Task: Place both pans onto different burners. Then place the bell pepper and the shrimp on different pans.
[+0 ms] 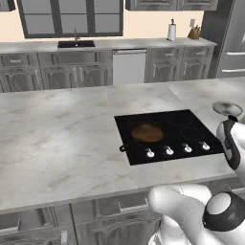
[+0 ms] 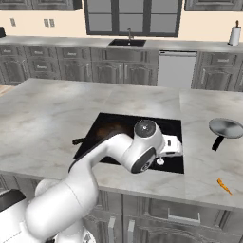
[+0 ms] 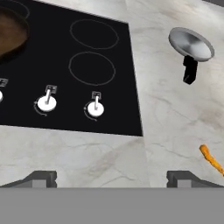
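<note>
Hovering over the cooktop's (image 3: 65,65) near right corner, gripper (image 3: 111,179) w/ jaws spread wide, holding nothing. Cast-iron skillet (image 1: 146,133) already sits on a left burner, handle pointing near-left. Steel pan (image 2: 226,127) rests on the tabletop (image 2: 47,109) right of the cooktop, black handle toward the near edge; two right burners (image 3: 92,68) free. Shrimp (image 2: 224,185) lies on the tabletop nearer the front edge, well apart from the pan. Steel pan prob. light, stiff, slick on rim; handle looks the best spot to grab, close to the bowl so it doesn't tip. Shrimp tiny, thin, needs a low pinch across its middle.
</note>
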Controlling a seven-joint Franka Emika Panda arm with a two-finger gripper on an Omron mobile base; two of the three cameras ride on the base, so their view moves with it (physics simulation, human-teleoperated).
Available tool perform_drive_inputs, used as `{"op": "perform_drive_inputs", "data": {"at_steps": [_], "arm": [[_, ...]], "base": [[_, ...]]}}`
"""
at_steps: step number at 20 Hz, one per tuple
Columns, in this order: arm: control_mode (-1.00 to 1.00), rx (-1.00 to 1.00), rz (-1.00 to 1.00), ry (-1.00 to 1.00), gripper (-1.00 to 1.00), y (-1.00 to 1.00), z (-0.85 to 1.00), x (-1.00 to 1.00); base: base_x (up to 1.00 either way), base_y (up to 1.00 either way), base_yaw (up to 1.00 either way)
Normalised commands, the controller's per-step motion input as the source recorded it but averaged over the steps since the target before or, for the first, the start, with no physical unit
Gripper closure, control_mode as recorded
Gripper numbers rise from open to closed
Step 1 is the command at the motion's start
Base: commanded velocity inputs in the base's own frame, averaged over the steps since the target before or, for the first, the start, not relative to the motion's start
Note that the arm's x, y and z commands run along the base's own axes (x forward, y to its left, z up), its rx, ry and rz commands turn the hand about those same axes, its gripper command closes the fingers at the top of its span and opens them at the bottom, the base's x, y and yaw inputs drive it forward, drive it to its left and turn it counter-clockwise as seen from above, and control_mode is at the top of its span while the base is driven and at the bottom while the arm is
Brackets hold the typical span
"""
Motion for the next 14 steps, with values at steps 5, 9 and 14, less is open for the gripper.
{"op": "perform_drive_inputs", "data": {"at_steps": [5,9,14], "arm": [[-1.00,0.00,0.00,0.00,-1.00,-0.50,-0.13,0.00],[-1.00,0.00,0.00,0.00,-1.00,-0.49,-0.18,0.00],[-1.00,-0.01,0.00,0.00,-1.00,-0.44,-0.19,0.00]], "base": [[0.00,0.00,0.00],[0.00,0.00,0.00],[0.00,0.00,0.00]]}}
